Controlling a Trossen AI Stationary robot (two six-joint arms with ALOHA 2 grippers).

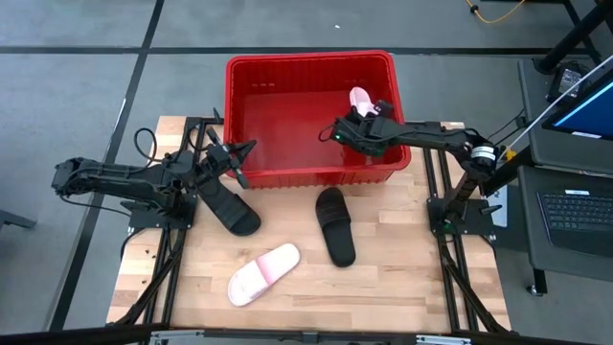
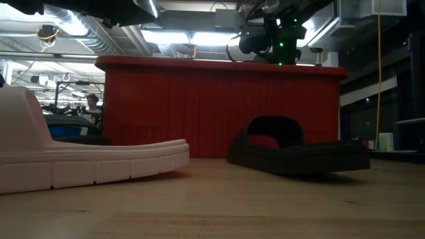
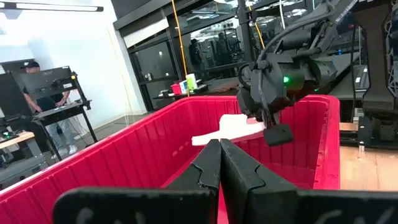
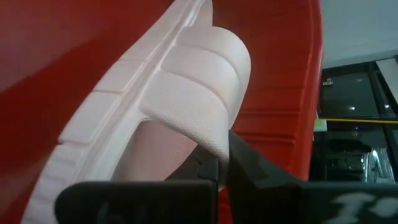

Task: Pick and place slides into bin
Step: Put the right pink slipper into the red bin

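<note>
The red bin (image 1: 251, 67) stands at the table's far middle. My right gripper (image 1: 369, 107) is over the bin's right part, shut on a pale pink slide (image 1: 359, 97), which also shows in the left wrist view (image 3: 227, 129). My left gripper (image 1: 246, 147) is shut and holds nothing, near the bin's near left corner. A second pink slide (image 1: 263, 273) and two black slides (image 1: 231, 211) (image 1: 335, 226) lie sole-down on the table in front of the bin. My right gripper pinches the pink slide's wide strap at its edge (image 4: 211, 142) between its two fingers, slanting down from the table's right side. The slide is lifted, turned on its side, inside the bin by the right wall (image 4: 273, 93); whether it touches the wall cannot be told.
The left black slide lies partly under my left arm (image 1: 124, 180). Bare wood table (image 1: 402, 278) lies at the near right. In the low view the near pink slide (image 2: 93, 159) and a black slide (image 2: 299, 151) stand before the bin wall (image 2: 199, 106). A person (image 3: 34, 93) stands beyond the table.
</note>
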